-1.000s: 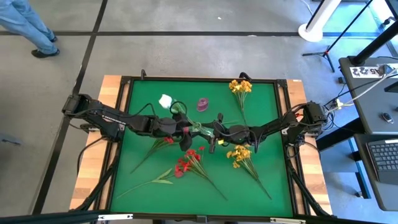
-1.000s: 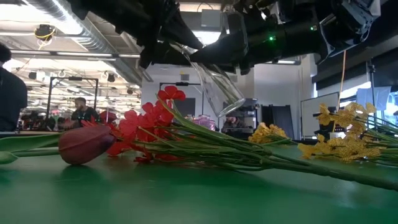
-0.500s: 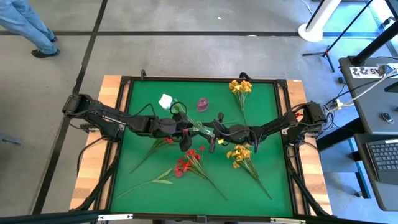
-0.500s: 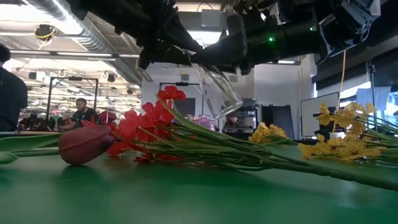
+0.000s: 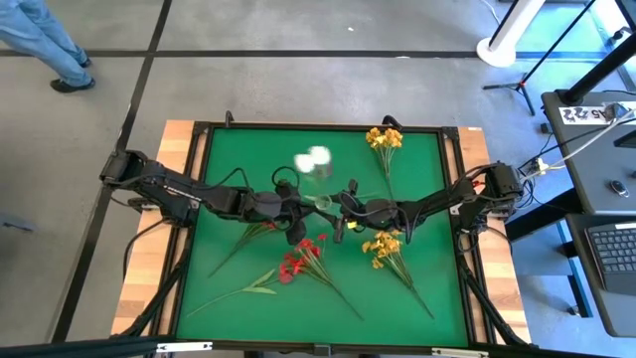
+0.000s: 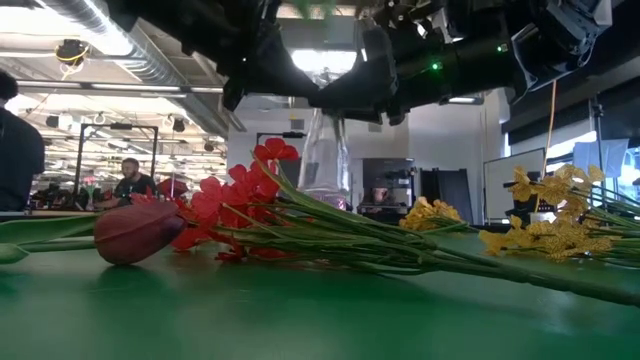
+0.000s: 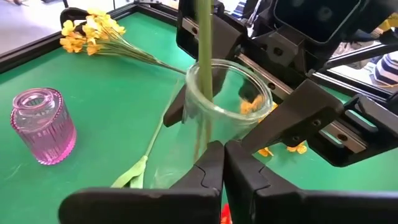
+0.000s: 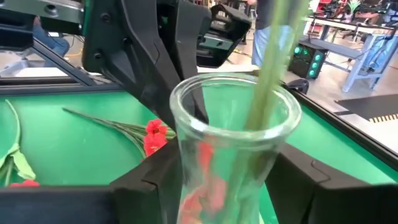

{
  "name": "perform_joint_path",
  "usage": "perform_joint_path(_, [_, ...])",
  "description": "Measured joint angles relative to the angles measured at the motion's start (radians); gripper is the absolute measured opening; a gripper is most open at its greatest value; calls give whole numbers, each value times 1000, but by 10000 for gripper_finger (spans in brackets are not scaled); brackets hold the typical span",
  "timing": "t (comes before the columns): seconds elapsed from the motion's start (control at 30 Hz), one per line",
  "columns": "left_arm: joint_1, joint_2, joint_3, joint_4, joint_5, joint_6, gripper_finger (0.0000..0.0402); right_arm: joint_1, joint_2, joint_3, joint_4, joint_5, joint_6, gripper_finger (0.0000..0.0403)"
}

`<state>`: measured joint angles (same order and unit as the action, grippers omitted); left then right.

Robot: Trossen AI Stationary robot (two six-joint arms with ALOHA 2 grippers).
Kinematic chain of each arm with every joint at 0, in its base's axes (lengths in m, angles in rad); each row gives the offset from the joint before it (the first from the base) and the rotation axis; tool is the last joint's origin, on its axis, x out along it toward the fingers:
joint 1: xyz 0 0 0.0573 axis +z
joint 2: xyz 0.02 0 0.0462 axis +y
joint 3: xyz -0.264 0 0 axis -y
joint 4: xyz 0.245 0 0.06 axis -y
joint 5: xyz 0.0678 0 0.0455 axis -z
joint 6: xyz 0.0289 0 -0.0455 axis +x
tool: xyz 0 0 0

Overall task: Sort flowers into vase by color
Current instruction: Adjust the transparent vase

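Observation:
A clear glass vase (image 8: pixel 231 140) stands upright between the two arms at the table's middle (image 5: pixel 324 203). A white flower (image 5: pixel 313 159) sticks up out of it on a green stem (image 7: pixel 203 56). My right gripper (image 8: pixel 224 183) is holding the vase. My left gripper (image 7: pixel 223 163) is shut, its tips just in front of the vase's wall. Red flowers (image 5: pixel 298 261) and yellow flowers (image 5: pixel 383 247) lie on the green mat near the arms. More yellow flowers (image 5: pixel 384 137) lie at the far edge. My right gripper pinches the vase's body below the rim (image 8: pixel 186 168) between its two fingers (image 8: pixel 140 180), one on each outer side. The fingers come level from the table's right. The vase sits upright in the hold; red flowers hide its base in the low view. My left gripper: I cannot tell whether its shut tips touch the vase's wall.
A pink ribbed glass vase (image 7: pixel 43 127) stands on the mat toward the far edge. A dark red bud (image 6: pixel 135 232) on a leafy stem (image 5: pixel 238 293) lies near the front left. A raised black frame (image 5: pixel 194 229) borders the mat. A person (image 5: pixel 45 45) stands beyond the far left.
The vase has swung from tilted to upright in my right gripper. The white flower, which leaned out toward the far left, has swung up with it and now stands in the vase.

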<state>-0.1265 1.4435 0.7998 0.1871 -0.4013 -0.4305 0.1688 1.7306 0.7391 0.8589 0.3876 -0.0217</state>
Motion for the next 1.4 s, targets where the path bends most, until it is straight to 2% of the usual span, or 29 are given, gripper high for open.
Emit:
perform_joint_path(0.23, [0,1,0,3,6,-1,12,0,0,2,-34,-4,19,173])
perform_joint_path(0.43, [2,0,5,28,-17,-2,13,4,2,3,-146,-37,53,198])
perform_joint_path(0.6, [2,-2,7,17,-9,-5,13,4,4,2,-219,-41,97,175])
perform_joint_path(0.77, [2,-2,7,13,-5,-5,14,3,11,2,-216,-24,98,176])
perform_joint_path(0.97, [1,-2,5,11,1,-5,14,2,13,2,-215,-32,96,207])
perform_joint_path(1.17, [1,-2,4,-15,-3,-5,14,2,13,1,-214,-67,96,212])
perform_joint_path(1.4, [0,-2,3,-23,-5,-5,14,2,13,1,-213,-38,95,215])
